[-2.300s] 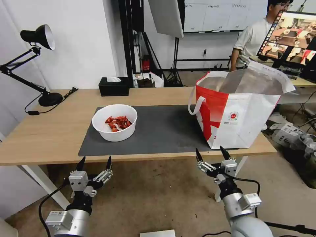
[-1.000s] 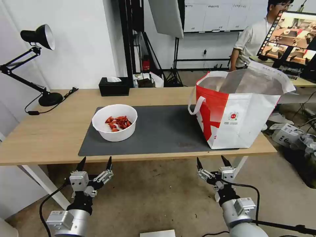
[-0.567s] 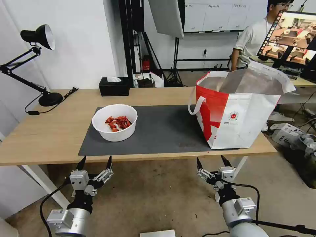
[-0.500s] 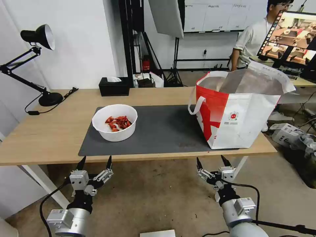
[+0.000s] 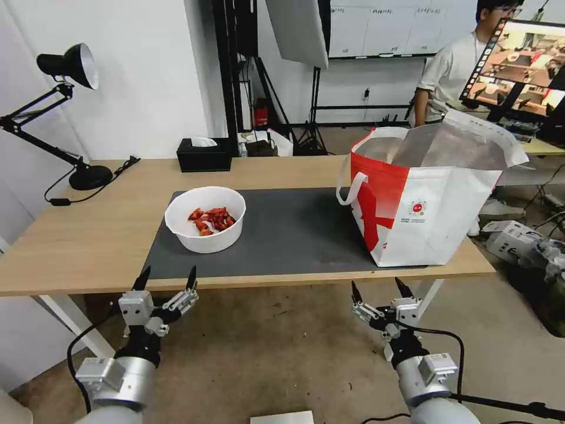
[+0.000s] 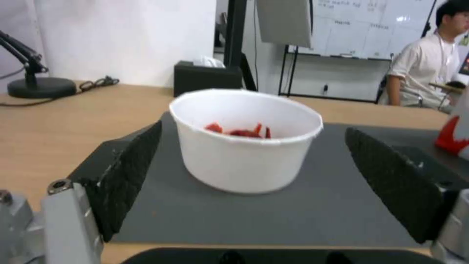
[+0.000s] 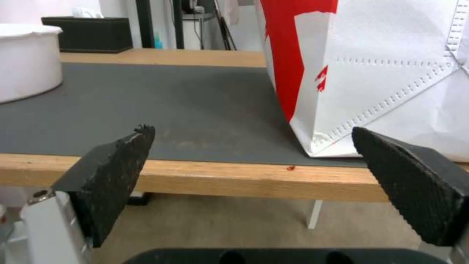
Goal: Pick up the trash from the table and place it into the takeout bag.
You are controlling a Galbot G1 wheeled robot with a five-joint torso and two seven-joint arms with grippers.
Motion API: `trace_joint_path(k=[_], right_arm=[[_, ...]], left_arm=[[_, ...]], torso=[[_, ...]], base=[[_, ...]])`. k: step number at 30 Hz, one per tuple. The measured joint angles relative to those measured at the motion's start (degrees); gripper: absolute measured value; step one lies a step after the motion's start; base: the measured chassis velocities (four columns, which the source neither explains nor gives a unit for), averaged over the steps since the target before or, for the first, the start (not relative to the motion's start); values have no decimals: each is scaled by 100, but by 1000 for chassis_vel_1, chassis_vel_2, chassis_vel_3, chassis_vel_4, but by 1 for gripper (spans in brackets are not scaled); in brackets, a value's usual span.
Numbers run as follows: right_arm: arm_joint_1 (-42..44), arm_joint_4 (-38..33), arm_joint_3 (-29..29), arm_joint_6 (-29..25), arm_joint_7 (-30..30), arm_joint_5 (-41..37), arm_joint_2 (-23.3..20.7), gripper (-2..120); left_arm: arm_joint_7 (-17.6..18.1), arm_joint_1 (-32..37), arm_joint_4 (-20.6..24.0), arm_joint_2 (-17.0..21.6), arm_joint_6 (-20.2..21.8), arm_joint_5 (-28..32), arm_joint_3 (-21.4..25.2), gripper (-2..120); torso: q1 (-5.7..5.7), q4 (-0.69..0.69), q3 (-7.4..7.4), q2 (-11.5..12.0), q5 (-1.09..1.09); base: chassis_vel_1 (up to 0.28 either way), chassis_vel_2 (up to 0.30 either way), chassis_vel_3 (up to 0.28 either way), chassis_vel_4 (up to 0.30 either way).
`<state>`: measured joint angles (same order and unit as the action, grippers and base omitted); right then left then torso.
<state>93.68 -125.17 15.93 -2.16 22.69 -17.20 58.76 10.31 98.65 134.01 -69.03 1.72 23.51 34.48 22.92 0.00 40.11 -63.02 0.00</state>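
a: what trash was left?
b: the white round bowl of red shellfish scraps sat on the worktop's mat, outside the red-and-white takeout bag.
a: grippers?
b: left gripper and right gripper released, empty.

White round bowl held red shellfish scraps. Table top was light wood, legs white; mat on it plain dark grey. Takeout bag was white with broad red panels, silver foil lining, white strap handles, small round red logo, dotted stitch lines across white side. Tissue box black, white tissue on top. Desk lamp black. Both grippers silver-grey with black textured jaws.
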Motion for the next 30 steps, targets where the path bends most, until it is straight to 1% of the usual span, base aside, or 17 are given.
trace_joint_path(k=[7, 9, 10, 13, 14, 15, 17, 18, 19, 21, 22, 24, 25, 27, 28, 29, 30], right_arm=[[0, 0, 0, 0, 0, -1, 0, 100], [0, -1, 0, 0, 0, -1, 0, 100], [0, -1, 0, 0, 0, -1, 0, 100], [-1, -1, 0, 0, 0, -1, 0, 100], [0, -1, 0, -1, 0, -1, 0, 100], [0, -1, 0, -1, 0, -1, 0, 100], [-1, -1, 0, -1, 1, -1, 1, 100], [-1, -1, 0, -1, 1, -1, 1, 100], [-1, -1, 0, 0, 0, -1, 0, 100], [-1, -1, 0, -1, 1, -2, 0, 100], [-1, -1, 0, -1, 1, -2, 0, 100], [-1, -1, 0, -1, 0, -2, 0, 100], [-1, -1, 0, -1, 0, -2, 0, 100], [-1, -1, -1, 0, 0, -2, 1, 100], [0, -1, 0, -1, 1, -2, 0, 100], [0, -1, 0, -1, 1, -2, 0, 100], [-1, -1, 0, -1, 0, -2, 0, 100]], left_arm=[[226, -468, 97, 357, 407, 590, 326, 100], [315, -693, 100, 596, 581, 873, 449, 100], [374, -852, 60, 826, 690, 1113, 548, 100], [424, -964, 6, 1042, 776, 1338, 633, 100], [496, -1044, -44, 1289, 872, 1602, 754, 100], [496, -1044, -44, 1289, 872, 1602, 754, 100], [608, -1110, -117, 1603, 1107, 2070, 993, 100], [608, -1110, -117, 1603, 1107, 2070, 993, 100], [689, -1172, -155, 1746, 1253, 2355, 1056, 100], [949, -1429, -241, 2069, 1796, 3219, 1127, 100], [949, -1429, -241, 2069, 1796, 3219, 1127, 100], [1198, -1781, -411, 2380, 2297, 4134, 1126, 100], [1198, -1781, -411, 2380, 2297, 4134, 1126, 100], [1393, -2191, -690, 2621, 2660, 4801, 1006, 100], [1471, -2380, -827, 2699, 2758, 5066, 928, 100], [1471, -2380, -827, 2699, 2758, 5066, 928, 100], [1550, -2681, -1055, 2804, 2927, 5480, 789, 100]], torso=[[0, 1, 0, 0, 0], [0, 0, 0, 0, -1], [0, -1, 0, 0, 0], [0, -1, 0, 0, -1], [0, -1, 0, 0, -1], [0, -1, 0, 0, -1], [0, 1, 0, 0, -1], [0, 1, 0, 0, -1], [0, 2, 0, 0, -1], [0, 1, 0, 0, -1], [0, 1, 0, 0, -1], [0, 0, 0, 0, -1], [0, 0, 0, 0, -1], [0, 0, 0, 0, 0], [0, 1, 0, 0, -1], [0, 1, 0, 0, -1], [1, 0, 0, 0, 0]], base=[[0, 0, 0, 0], [0, 0, 0, 0], [0, 0, 0, 0], [0, 0, 0, 0], [0, 0, 0, 0], [0, 0, 0, 0], [0, 0, 0, 0], [0, 0, 0, 0], [0, 0, 0, 0], [0, 0, 0, 0], [0, 0, 0, 0], [0, 0, 0, 0], [0, 0, 0, 0], [0, 0, 0, 0], [0, 0, 0, 0], [0, 0, 0, 0], [0, 0, 0, 0]])
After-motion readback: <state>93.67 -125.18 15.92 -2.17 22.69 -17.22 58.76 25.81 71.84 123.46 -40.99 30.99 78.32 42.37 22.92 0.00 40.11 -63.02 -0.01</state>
